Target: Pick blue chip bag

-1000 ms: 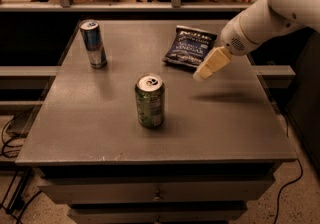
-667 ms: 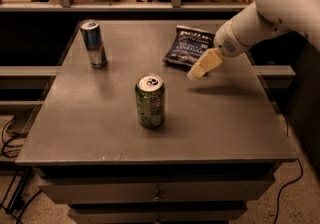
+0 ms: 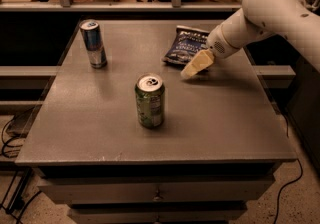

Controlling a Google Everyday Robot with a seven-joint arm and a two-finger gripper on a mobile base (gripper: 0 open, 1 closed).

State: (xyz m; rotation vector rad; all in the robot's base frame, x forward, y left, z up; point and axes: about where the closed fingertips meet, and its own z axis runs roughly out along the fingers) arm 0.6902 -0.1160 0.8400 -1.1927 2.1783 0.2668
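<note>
Three items occupy the counter (image 3: 225, 118): the blue chip bag (image 3: 182, 45) lying flat at upper centre-right, a green can (image 3: 149, 100) at centre, a slim can (image 3: 93, 43) at upper left. The gripper (image 3: 196, 64) is at the bag's lower right edge; whether it is apart or together cannot be told. Risk: a shallow approach could shove the flat bag aside. Compared with the earlier frame, the gripper has shifted slightly left, nearer the bag.

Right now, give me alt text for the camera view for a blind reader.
The gripper hangs at the near edge of the blue chip bag on a grey table; a green can and a blue-silver can stand farther left.
</note>
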